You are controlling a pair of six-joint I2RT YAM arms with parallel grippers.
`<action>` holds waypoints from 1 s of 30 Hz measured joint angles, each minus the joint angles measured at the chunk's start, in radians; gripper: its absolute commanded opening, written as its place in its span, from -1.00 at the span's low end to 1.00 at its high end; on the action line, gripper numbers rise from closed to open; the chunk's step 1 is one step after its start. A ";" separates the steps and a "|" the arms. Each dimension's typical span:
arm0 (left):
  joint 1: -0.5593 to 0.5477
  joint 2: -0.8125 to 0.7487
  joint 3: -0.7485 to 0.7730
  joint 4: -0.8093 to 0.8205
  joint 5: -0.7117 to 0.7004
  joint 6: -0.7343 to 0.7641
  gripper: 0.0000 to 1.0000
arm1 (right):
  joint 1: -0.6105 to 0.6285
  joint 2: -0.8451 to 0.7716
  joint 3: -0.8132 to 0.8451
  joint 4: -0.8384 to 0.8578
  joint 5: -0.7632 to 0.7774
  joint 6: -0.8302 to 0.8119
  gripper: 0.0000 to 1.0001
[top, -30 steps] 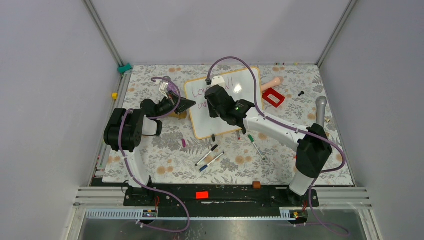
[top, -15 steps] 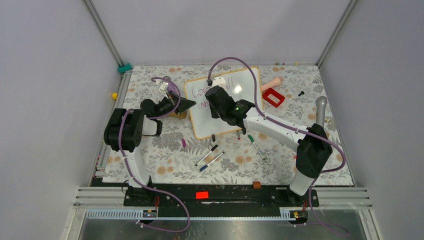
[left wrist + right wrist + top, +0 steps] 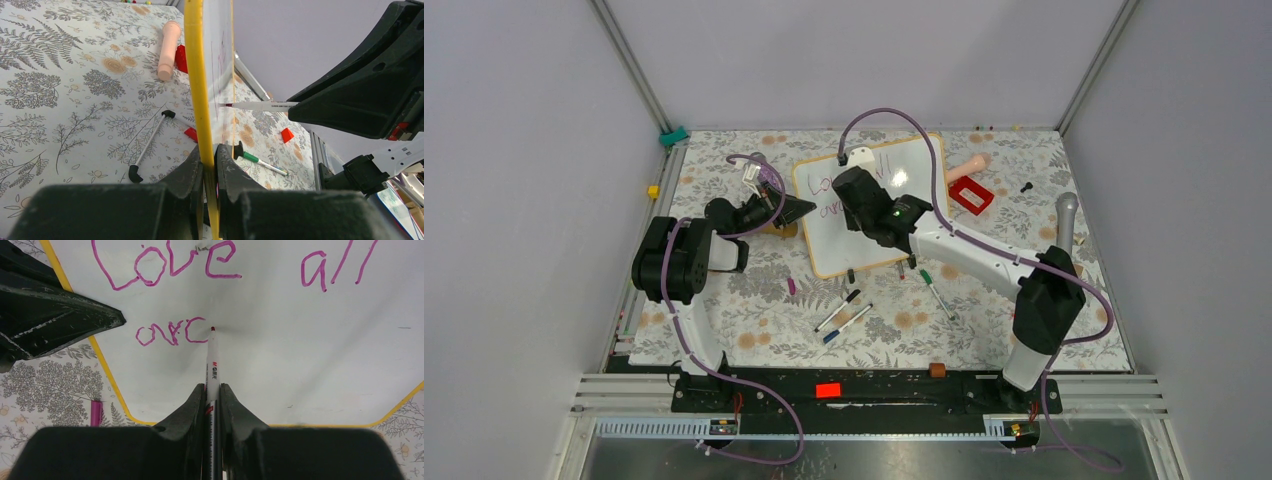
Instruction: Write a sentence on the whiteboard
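the right gripper [image 3: 212, 387] is closed tight on a white marker [image 3: 213, 357], and the red tip is pressed on the whiteboard [image 3: 300, 365]. compared with a second ago, the wrist is found shifted a little farther up the board in the overhead view, so the second line of the sentence [image 3: 172, 334] is being made longer. "love all" is read above and only the beginning of "around" below, so about half is judged to be written. the board's yellow edge is pinched by the left gripper [image 3: 210, 157], which is nearly closed on it. around the board a flowered cloth [image 3: 754, 310] is spread, with loose pens [image 3: 844, 312] and a red block [image 3: 970, 195] on it. behind, plain grey walls [image 3: 844, 60] are seen.
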 measured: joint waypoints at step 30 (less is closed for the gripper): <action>0.000 -0.002 0.000 0.000 0.001 0.000 -1.00 | -0.002 -0.104 -0.113 0.121 -0.078 -0.024 -1.00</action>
